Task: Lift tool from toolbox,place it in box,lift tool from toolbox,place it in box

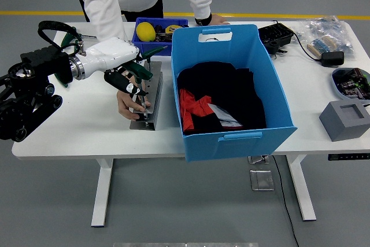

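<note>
The long white table [75, 134] carries a large open blue plastic box [231, 88] at its middle, with black and red cloth lying in its bottom. Just left of that box stands a narrow grey metal tool rack [148, 98], running from the far side toward the near edge, with a smaller dark-blue parts bin [151, 32] beyond it. A person in white sleeves stands at the far side; one bare hand [128, 104] rests on the rack's left side, seemingly steadying it. The robot's left hand [113, 57], white-shelled on a black arm, hovers over the rack's far half, its dark fingers [128, 82] curled down around a green-handled tool [140, 69] whose thin shaft points down into the rack; whether the grip is fully closed cannot be told. The tool's long axis is close to upright, so the likely lift is straight up, then rightward over the box wall. The right arm is out of view.
</note>
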Tool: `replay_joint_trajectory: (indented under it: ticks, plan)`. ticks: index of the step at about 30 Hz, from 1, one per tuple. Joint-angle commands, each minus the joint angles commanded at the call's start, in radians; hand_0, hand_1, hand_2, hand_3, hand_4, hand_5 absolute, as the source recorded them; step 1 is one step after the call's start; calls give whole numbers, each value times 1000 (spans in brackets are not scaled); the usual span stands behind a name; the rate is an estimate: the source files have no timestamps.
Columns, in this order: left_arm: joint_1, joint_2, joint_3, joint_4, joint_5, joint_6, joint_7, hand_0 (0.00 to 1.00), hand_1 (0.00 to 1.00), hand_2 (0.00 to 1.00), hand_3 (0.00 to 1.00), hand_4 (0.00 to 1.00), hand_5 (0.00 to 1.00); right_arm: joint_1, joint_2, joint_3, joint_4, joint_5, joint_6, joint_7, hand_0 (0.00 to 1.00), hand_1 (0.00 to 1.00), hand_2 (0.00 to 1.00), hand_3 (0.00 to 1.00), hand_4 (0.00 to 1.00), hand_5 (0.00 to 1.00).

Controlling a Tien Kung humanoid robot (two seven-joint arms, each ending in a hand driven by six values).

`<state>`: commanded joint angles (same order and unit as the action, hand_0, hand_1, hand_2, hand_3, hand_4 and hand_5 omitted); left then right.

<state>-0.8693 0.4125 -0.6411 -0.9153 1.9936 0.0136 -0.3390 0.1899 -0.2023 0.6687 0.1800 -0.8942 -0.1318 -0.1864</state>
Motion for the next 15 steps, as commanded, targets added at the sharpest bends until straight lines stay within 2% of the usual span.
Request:
replay_joint_trajectory:
  ticks: [4, 6, 10, 11, 15]
  plan:
    - [6, -7, 6, 7, 0, 31, 10, 180, 57, 91, 156, 998, 636, 1, 0, 0, 0, 1, 0, 0, 631, 633, 688, 551, 807, 641]
    - [9, -10, 12, 10, -7, 52, 12, 156, 24, 60, 124, 998, 645, 1, 0, 0, 0, 1, 0, 0, 631, 634, 688, 551, 807, 641]
    - [11, -16, 22, 14, -24, 100, 14, 156, 24, 60, 124, 998, 645, 2, 0, 0, 0, 0, 0, 0, 631, 634, 688, 551, 807, 641]
    - [11, -17, 24, 15, -28, 114, 16, 148, 2, 30, 72, 998, 633, 2, 0, -1, 0, 1, 0, 0, 631, 632, 688, 551, 808, 641]
    - [13, -20, 27, 23, -52, 160, 12, 148, 2, 30, 72, 998, 633, 3, 0, -3, 0, 4, 0, 1, 631, 632, 688, 551, 808, 641]
